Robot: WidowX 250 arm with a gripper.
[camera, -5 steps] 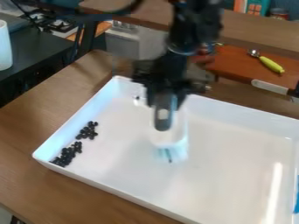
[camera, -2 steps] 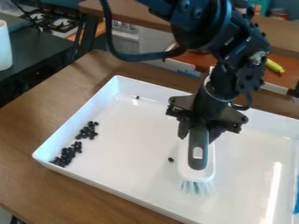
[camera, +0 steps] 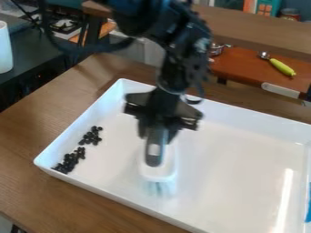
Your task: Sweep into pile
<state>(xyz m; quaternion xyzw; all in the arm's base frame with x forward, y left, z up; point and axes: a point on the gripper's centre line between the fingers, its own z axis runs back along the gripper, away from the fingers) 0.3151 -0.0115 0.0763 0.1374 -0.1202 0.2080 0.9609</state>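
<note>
The gripper point(camera: 159, 132) hangs over the middle-left of the white tray point(camera: 243, 157), shut on the dark handle of a white brush point(camera: 159, 172). The brush's pale blue bristles point toward the tray's front edge, low over or on the tray floor. Small black beans point(camera: 71, 159) lie in a cluster by the tray's left corner, with another group of beans point(camera: 91, 135) just behind, both left of the brush and apart from it.
The tray's raised walls surround the brush on the wooden table point(camera: 36, 129). A yellow-green handled tool point(camera: 282, 67) lies on a red-brown surface at the back right. A white cylinder point(camera: 5, 48) stands at the far left, and a blue thing point(camera: 308, 205) is at the right edge.
From half a second ago, the gripper and brush have moved left across the tray. The single bean that lay left of the brush is out of sight. Both bean groups look unmoved.
</note>
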